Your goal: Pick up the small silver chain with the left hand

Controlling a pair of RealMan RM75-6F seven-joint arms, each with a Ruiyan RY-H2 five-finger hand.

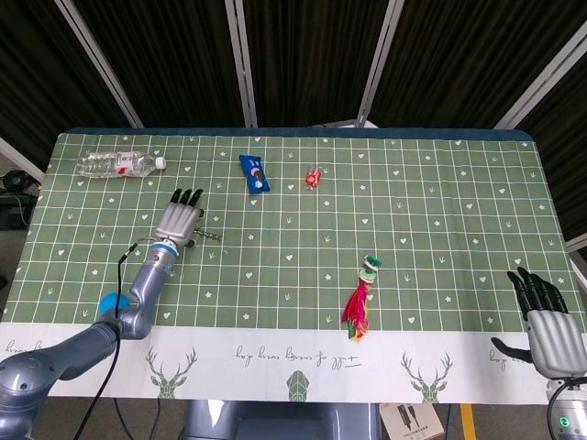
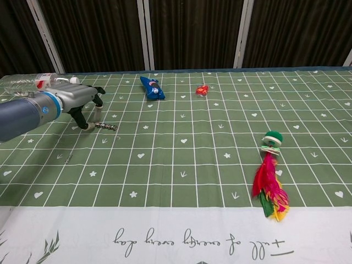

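Chain (image 2: 105, 126) lies flat on the green surface (image 2: 181, 159) just beside the left hand (image 2: 82, 99); its fingers (image 2: 87, 124), spread and empty, are already down at it and need only close.

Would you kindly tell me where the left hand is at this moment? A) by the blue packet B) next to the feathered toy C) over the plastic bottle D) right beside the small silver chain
D: the left hand sits at the left end of the small silver chain, fingers spread, nothing held yet.
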